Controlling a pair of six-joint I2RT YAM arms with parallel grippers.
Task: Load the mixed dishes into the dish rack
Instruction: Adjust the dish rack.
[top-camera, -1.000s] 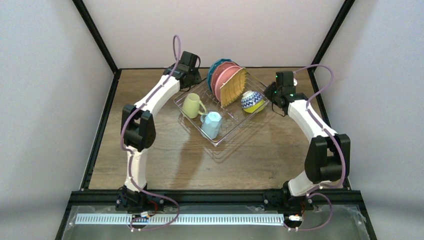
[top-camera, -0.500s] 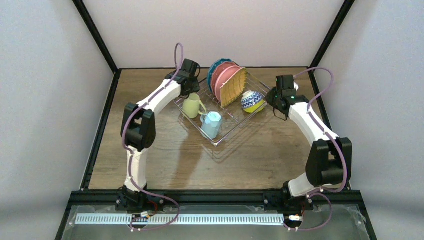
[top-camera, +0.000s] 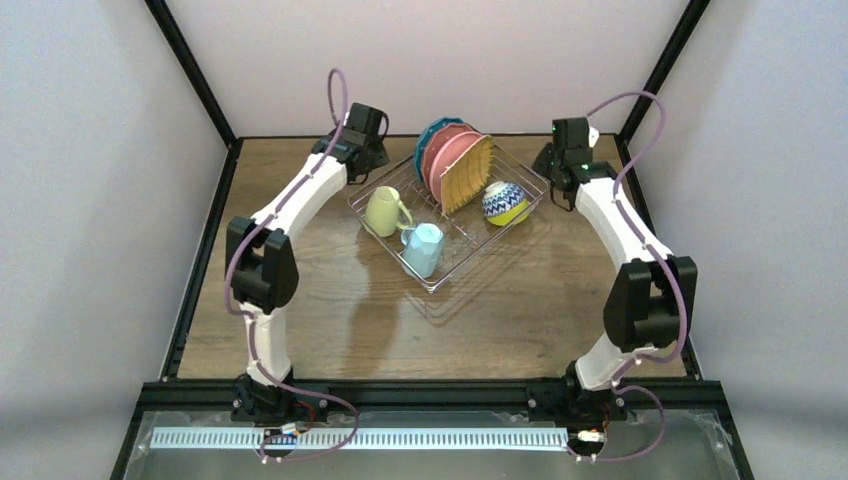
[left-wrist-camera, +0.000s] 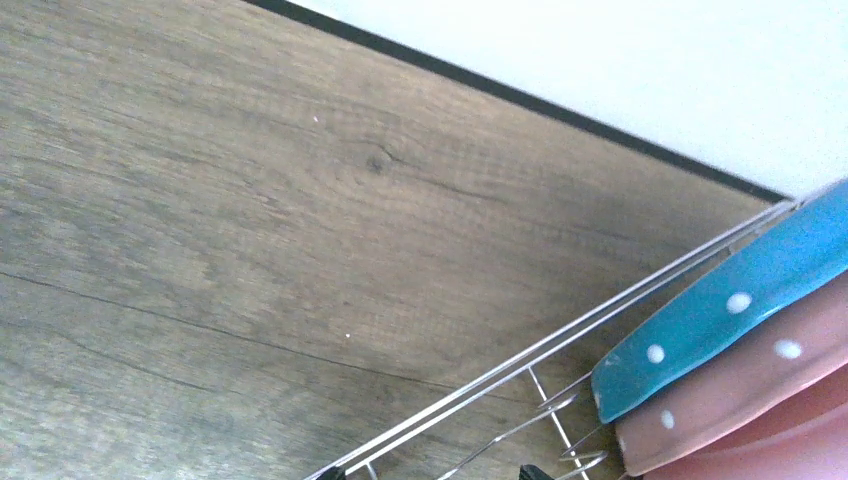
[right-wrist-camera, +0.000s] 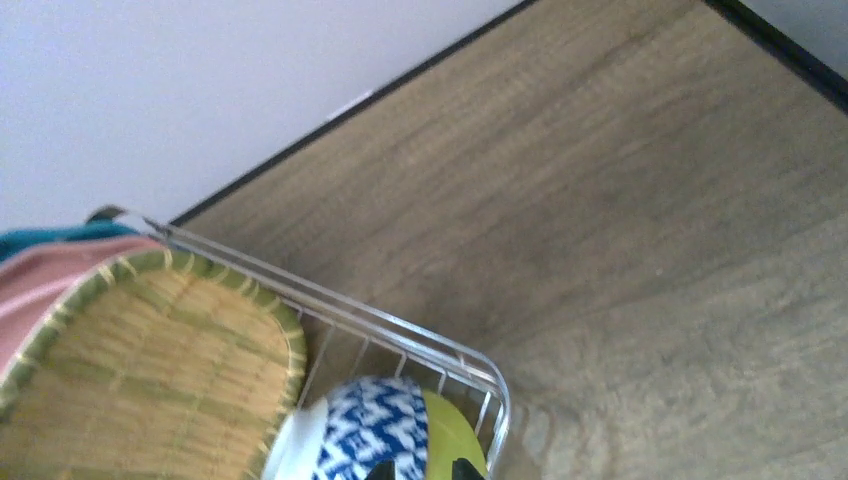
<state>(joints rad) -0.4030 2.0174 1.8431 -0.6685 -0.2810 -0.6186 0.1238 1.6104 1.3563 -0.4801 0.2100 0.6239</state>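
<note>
Dish rack is seen upper centre, loaded with plates, mugs and a blue-patterned bowl. Left gripper and right gripper are held at its sides; jaw spread cannot be told.

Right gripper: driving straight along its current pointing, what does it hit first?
Probably the blue-patterned bowl, with the lime bowl in the dish rack corner, straight ahead of the right gripper in its wrist view. Depth unclear; the rack rim may come first.

Left arm and right arm far forward, elbows outward, wrists high.
</note>
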